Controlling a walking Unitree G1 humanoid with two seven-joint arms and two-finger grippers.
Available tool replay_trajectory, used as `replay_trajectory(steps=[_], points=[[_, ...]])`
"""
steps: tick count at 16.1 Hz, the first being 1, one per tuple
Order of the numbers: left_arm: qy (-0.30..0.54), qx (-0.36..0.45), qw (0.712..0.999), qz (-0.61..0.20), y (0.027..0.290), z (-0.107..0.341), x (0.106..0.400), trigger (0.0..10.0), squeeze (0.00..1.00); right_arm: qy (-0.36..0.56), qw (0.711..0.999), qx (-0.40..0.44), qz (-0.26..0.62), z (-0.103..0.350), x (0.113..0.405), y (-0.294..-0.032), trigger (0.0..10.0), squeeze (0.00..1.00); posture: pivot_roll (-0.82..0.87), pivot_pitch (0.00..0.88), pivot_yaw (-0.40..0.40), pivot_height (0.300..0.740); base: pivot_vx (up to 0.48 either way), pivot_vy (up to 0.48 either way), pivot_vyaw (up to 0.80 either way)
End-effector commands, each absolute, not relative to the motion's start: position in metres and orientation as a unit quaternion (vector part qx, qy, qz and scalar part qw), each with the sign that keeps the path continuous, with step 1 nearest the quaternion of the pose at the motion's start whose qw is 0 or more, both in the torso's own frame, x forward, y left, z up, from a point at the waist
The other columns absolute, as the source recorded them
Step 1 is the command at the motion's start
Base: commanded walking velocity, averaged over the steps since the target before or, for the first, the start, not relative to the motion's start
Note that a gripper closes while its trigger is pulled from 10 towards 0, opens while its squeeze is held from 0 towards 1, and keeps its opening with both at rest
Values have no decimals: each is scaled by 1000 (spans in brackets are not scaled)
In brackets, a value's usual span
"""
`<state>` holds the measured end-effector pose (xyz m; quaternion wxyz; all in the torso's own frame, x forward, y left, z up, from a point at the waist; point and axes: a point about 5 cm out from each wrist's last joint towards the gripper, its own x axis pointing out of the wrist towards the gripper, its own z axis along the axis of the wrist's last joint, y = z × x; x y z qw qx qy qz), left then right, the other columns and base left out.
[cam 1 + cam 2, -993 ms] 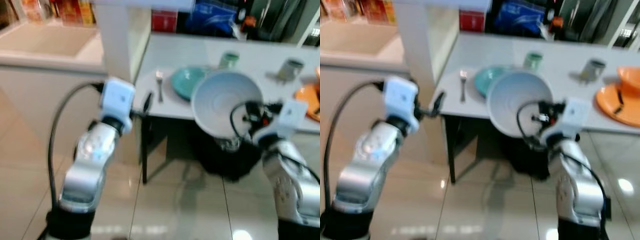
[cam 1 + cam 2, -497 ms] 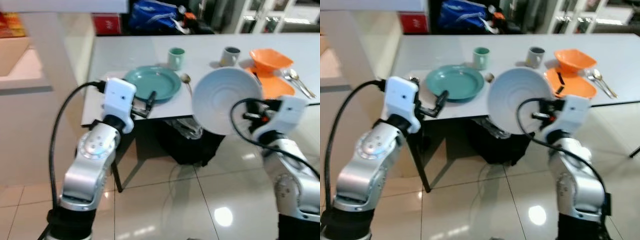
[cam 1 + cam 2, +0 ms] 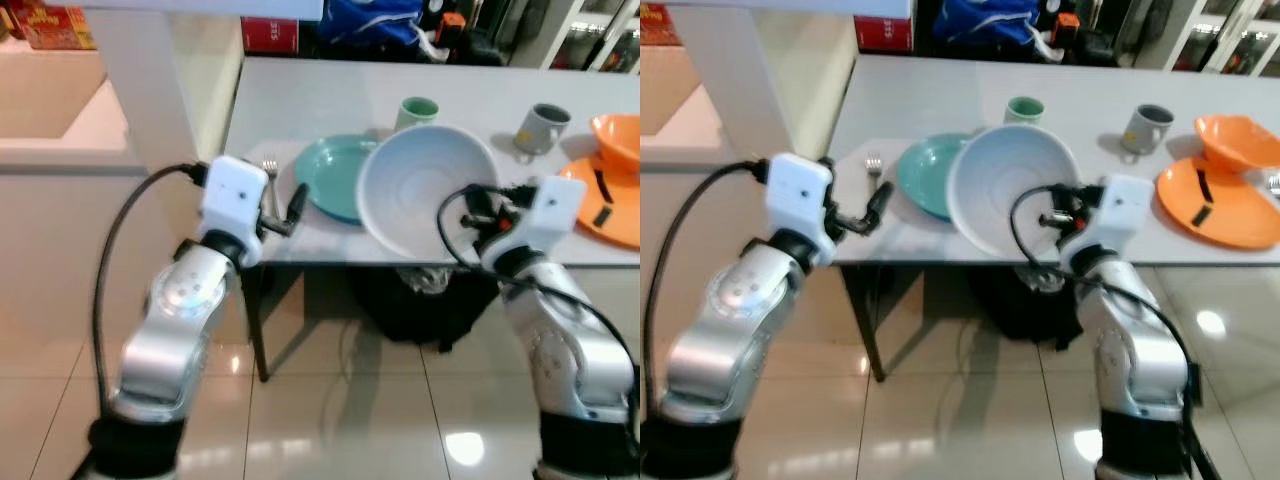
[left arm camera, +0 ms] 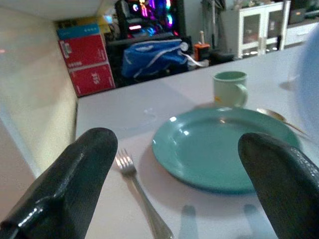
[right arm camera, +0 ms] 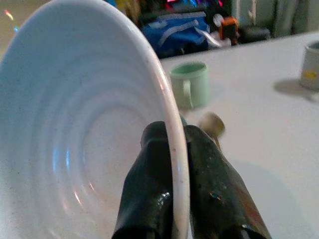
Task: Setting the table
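My right pincer (image 5: 172, 199) is clamped on the rim of a large, white, ribbed ceramic bowl (image 3: 428, 188), one black finger inside the rim and one outside, closed tight against it. The bowl is held tilted on edge, its hollow facing me, in the air at the near edge of the white bench (image 3: 330, 90). Just behind it on the bench lies a round teal plate (image 3: 335, 175), partly hidden by the bowl, with a silver fork (image 4: 142, 199) beside it on my left and a pale green mug (image 3: 418, 110) beyond it. In the right wrist view a spoon (image 5: 212, 123) lies near the mug. Farther to my right stand a grey mug (image 3: 541, 125) and an orange plate (image 3: 610, 205) carrying an orange bowl (image 3: 618, 135). My left pincer (image 4: 184, 199) hovers at the bench edge in front of the fork and teal plate, its fingers spread wide apart and holding nothing. I judge the step in hand to be carrying the white bowl to the teal place setting. The next move calls for levelling the bowl, bringing it over the teal plate, lowering it gently and only then letting go of the rim.
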<state>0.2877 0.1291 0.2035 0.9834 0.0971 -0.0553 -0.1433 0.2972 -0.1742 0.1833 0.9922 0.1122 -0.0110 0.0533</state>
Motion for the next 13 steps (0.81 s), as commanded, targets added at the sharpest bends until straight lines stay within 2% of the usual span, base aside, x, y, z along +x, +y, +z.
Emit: replay_trajectory(steps=[1, 13], points=[[-60, 93, 980, -163, 119, 206, 287, 10000, 0, -21, 994, 107, 32, 187, 296, -186, 10000, 0, 51, 31, -55, 740, 394, 0, 0], [-39, 102, 973, -202, 113, 199, 280, 10000, 0, -7, 995, 93, 22, 187, 301, -195, 10000, 0, 51, 48, -56, 740, 395, 0, 0]])
